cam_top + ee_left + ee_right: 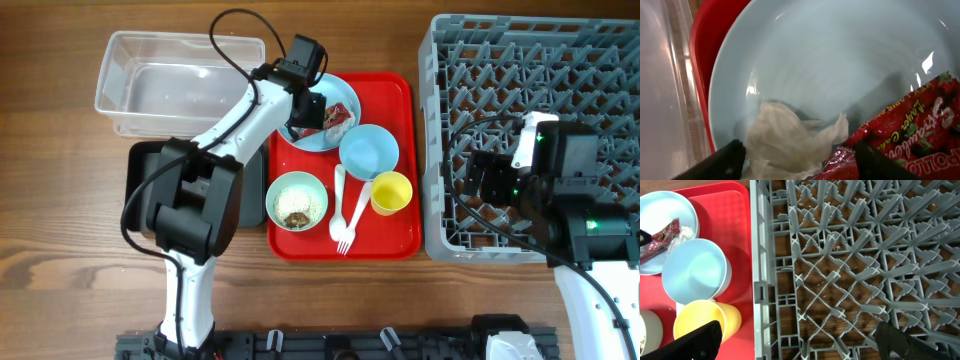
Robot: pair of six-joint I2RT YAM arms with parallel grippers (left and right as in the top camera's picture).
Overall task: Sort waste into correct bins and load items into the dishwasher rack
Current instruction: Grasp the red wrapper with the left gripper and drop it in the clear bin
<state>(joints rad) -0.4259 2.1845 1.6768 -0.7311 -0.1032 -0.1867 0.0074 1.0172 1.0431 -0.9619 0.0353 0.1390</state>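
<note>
My left gripper (308,110) is low over the light blue plate (345,95) on the red tray. In the left wrist view its fingers (800,165) are open, one on each side of the crumpled white tissue (785,137). The red-and-white snack wrapper (910,125) lies beside the tissue on the plate (840,60). The wrapper also shows from overhead (337,122). My right gripper (480,180) is open and empty above the left edge of the grey dishwasher rack (540,60). In the right wrist view its fingers (800,345) span the rack (865,255).
On the red tray (395,235) are a light blue bowl (369,150), a yellow cup (391,192), a pale green bowl with rice and scraps (297,200), and a white spoon (338,195) and fork (350,225). The clear tub (180,80) stands at back left. The black tray (250,190) lies under my left arm.
</note>
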